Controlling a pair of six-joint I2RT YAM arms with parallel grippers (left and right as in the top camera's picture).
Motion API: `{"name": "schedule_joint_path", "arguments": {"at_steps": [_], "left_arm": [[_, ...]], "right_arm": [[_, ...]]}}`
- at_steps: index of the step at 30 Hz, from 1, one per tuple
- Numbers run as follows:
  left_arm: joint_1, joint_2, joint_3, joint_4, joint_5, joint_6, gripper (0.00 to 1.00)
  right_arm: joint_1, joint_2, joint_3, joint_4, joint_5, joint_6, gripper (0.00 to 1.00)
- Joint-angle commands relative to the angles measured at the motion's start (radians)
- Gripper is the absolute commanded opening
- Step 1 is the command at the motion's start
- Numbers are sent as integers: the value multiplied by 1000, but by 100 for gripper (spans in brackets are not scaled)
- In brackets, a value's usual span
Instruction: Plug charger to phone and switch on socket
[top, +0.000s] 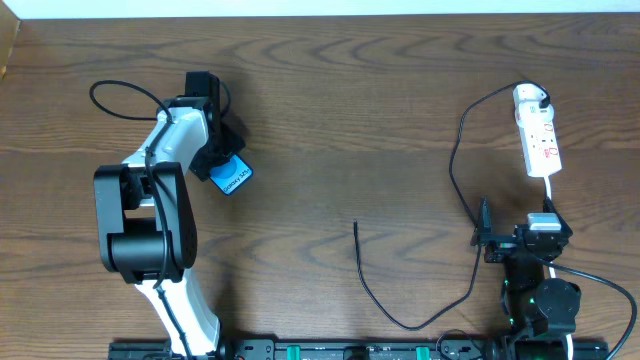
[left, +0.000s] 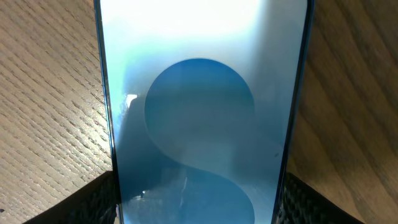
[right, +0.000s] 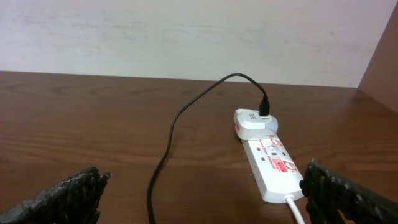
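Overhead view, inspector speaking: the left gripper (top: 224, 163) stands over the phone (top: 233, 180) on the left side of the table (top: 330, 90), with part of the blue screen showing beneath it.

Operator: Is the phone held?

Inspector: Yes. The left wrist view shows the phone between the two pads (left: 93, 202), one at each long edge, closed on it. In my judgement, the step in hand is securing the phone.

Operator: What does a sound grip require?

Inspector: Close on the long edges only, square to them, with nothing pressing the screen. Keep the port end clear of the pads and turned toward the right arm. I cannot determine from these views which end carries the port.

Operator: And the charger (top: 452, 165)?

Inspector: Its white adapter (top: 530, 98) sits in the far end of the power strip (top: 541, 142), at the right rear. The black cable (right: 169, 143) loops round toward the near edge. Its plug tip (top: 356, 226) lies mid-table, well apart from the phone.

Operator: Right arm?

Inspector: The right gripper (right: 205, 193) is spread wide and empty, facing the strip. Recommendation: get the phone firm and level before the tip is fetched, since a loose grip would likely let it twist when the plug pushes in. The switch is not yet addressed.
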Motion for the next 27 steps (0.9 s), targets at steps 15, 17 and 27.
{"name": "schedule_joint_path", "arguments": {"at_steps": [15,17,27], "left_arm": [[3,14,-8,-18,-10,-2,7],[3,14,-5,-18,-10,-1,7],[3,-30,21,-34,-10,6,7]], "right_arm": [[0,-6,-2,-3,-2,-12,99],[0,-6,-2,-3,-2,-12,99],[0,-6,-2,-3,-2,-13,99]]}}
